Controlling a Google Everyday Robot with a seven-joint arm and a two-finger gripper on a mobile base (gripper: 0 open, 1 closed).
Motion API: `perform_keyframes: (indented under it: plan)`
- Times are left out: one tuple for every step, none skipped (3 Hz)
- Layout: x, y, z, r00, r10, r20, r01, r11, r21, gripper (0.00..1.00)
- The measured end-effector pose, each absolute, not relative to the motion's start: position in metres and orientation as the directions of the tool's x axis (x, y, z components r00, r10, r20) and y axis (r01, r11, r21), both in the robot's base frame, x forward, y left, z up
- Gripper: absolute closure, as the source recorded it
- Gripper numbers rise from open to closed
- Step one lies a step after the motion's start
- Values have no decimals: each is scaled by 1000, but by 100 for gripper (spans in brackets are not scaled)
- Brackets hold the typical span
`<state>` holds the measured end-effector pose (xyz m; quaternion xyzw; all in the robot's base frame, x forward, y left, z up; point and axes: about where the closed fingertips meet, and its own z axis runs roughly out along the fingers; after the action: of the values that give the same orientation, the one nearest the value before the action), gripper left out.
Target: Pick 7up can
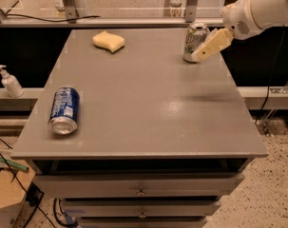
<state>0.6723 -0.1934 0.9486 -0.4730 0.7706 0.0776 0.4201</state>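
One 7up can [193,38], right edge behind gripper [204,52]

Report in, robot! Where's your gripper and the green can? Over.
Gripper at table far right, beside 7up can. Can upright, on the table. Blue can and sponge well clear. Over.
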Motion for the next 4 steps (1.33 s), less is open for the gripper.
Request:
perform_keyframes:
  plan:
    - [698,-195,936,-232,-634,-737,-752,598,-278,0]
    - [723,-195,925,-250,-590,-768,-727,638,-254,0]
    - [744,-189,913,-261,-529,-808,-722,662,-200,0]
    - [759,-181,901,-279,-494,-824,-728,668,-154,0]
